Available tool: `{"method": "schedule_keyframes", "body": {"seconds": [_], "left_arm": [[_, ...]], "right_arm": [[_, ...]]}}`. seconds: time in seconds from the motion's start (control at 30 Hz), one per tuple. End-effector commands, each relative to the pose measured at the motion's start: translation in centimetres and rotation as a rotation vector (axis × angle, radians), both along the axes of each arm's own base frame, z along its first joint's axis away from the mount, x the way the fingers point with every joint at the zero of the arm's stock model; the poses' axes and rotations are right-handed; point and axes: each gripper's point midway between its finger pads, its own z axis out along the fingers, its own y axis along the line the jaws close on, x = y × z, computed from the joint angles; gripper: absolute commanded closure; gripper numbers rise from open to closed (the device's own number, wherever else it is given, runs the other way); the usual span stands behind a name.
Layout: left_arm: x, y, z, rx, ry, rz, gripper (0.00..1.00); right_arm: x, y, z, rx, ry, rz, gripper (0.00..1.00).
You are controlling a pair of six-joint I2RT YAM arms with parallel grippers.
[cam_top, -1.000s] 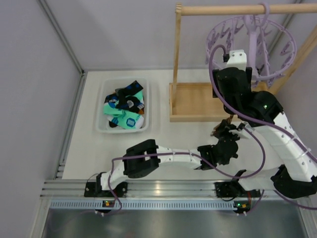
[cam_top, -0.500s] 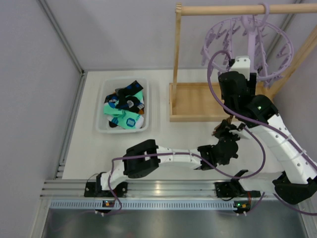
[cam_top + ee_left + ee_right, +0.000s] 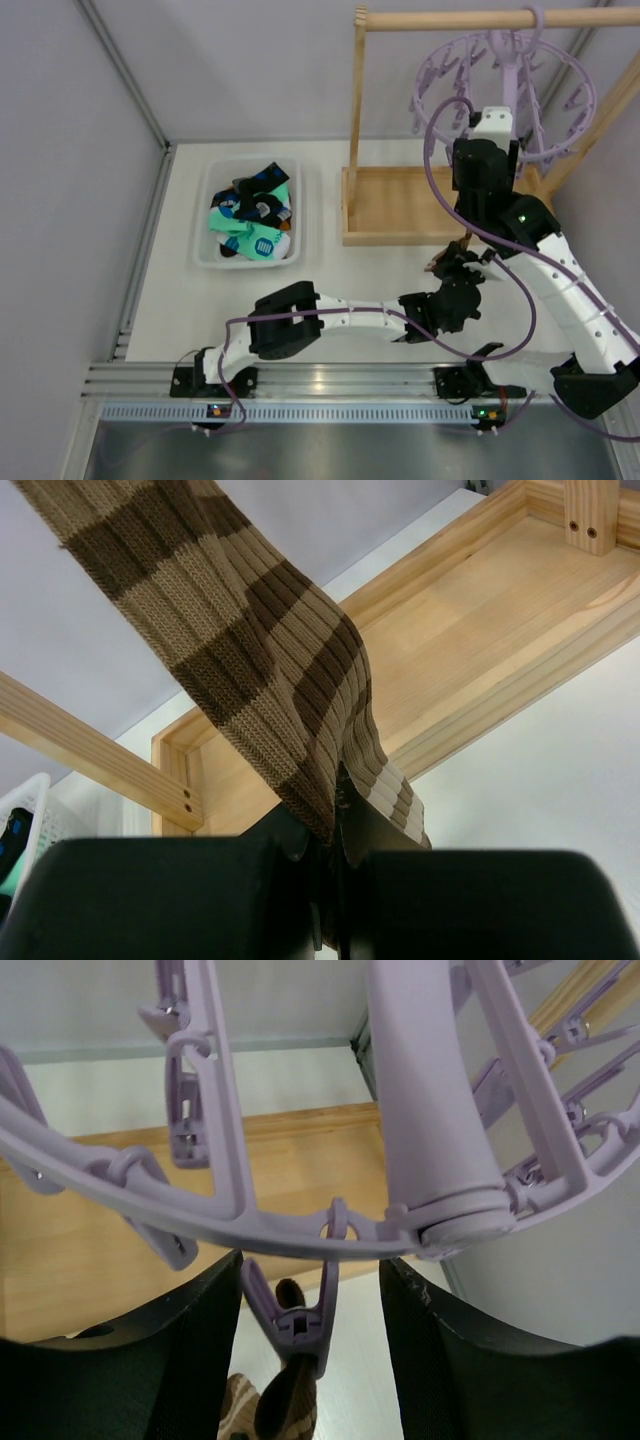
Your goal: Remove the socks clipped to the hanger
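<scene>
The lavender hanger [image 3: 505, 85] hangs from the wooden rail at the top right. Its ring and hub [image 3: 430, 1110] fill the right wrist view. One dangling clip [image 3: 297, 1322] pinches the top of a brown striped sock [image 3: 285, 1415]. My right gripper [image 3: 310, 1295] is open, with a finger on each side of that clip. The left finger [image 3: 150, 1360] is almost against the clip and the right one stands off a little. Below, my left gripper [image 3: 340, 815] is shut on the lower end of the same sock [image 3: 260, 660], which stretches up and to the left.
A white bin [image 3: 205, 215] at the table's left holds teal and black socks [image 3: 255, 220]. The wooden rail frame's tray base [image 3: 395, 205] lies under the hanger, its post [image 3: 357, 100] rising to the rail [image 3: 450, 18]. Grey walls close in left and back.
My right arm has shifted right and further under the hanger, and its jaws have narrowed around the clip. The hanger has swayed slightly. The left arm has stayed still with the sock.
</scene>
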Motion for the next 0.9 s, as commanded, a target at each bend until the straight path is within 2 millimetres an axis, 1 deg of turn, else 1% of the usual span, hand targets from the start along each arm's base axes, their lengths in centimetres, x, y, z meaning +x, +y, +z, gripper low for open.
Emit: {"method": "schedule_keyframes", "body": {"seconds": [0.0,0.03,0.07,0.13,0.23,0.27,0.33,0.43,0.47,0.53,0.57,0.63,0.67,0.7,0.73,0.8,0.83,0.87], "left_arm": [[-0.7,-0.8,1.0,-0.048,-0.009,-0.013,1.00],[-0.7,-0.8,1.0,-0.048,-0.009,-0.013,1.00],[-0.7,-0.8,1.0,-0.049,-0.008,-0.013,1.00],[-0.7,-0.8,1.0,-0.046,-0.009,-0.012,1.00],[-0.7,-0.8,1.1,-0.046,-0.010,-0.012,1.00],[-0.7,-0.8,1.0,-0.043,-0.010,-0.010,1.00],[-0.7,-0.8,1.0,-0.040,-0.011,-0.012,1.00],[-0.7,-0.8,0.9,-0.040,-0.011,-0.010,1.00],[-0.7,-0.7,0.7,-0.040,-0.007,-0.007,1.00],[-0.6,-0.4,0.3,-0.041,0.000,0.000,1.00],[-0.6,0.0,-0.1,-0.044,0.009,0.003,1.00],[-0.7,0.6,-0.6,-0.045,0.019,0.006,1.00],[-0.8,1.2,-0.9,-0.045,0.027,0.012,1.00],[-0.8,1.7,-0.9,-0.044,0.029,0.020,1.00],[-0.8,2.8,-0.8,-0.046,0.035,0.040,1.00],[-0.7,4.3,-0.6,-0.046,0.042,0.059,1.00],[-0.6,5.5,-1.3,-0.024,0.053,0.074,1.00],[-0.5,6.8,-0.6,-0.034,0.090,0.083,1.00]], "right_arm": [[1.1,-0.4,2.0,0.025,-0.084,-0.013,0.46],[1.3,-0.4,2.0,0.025,-0.086,-0.014,0.47],[1.4,-0.3,2.0,0.025,-0.093,-0.011,0.50],[1.7,-0.4,2.1,0.030,-0.100,-0.009,0.51],[2.0,-0.3,2.0,0.036,-0.102,-0.002,0.58],[2.1,-0.2,1.8,0.037,-0.099,0.000,0.63],[2.1,0.1,1.9,0.046,-0.103,0.016,0.68],[2.1,0.2,1.8,0.057,-0.106,0.026,0.86],[2.0,0.2,2.0,0.065,-0.113,0.031,0.90],[1.8,0.5,2.3,0.084,-0.126,0.049,0.91],[1.7,0.5,2.4,0.091,-0.132,0.053,0.95],[1.6,0.5,2.6,0.099,-0.146,0.058,0.95],[1.6,0.5,2.7,0.100,-0.145,0.061,0.84],[1.6,0.7,2.6,0.106,-0.143,0.074,0.69],[1.5,0.8,2.4,0.111,-0.137,0.080,0.55],[1.3,1.3,2.2,0.128,-0.129,0.113,0.50],[1.1,1.3,2.1,0.140,-0.132,0.123,0.46],[0.7,1.6,1.9,0.155,-0.129,0.145,0.38]]}}
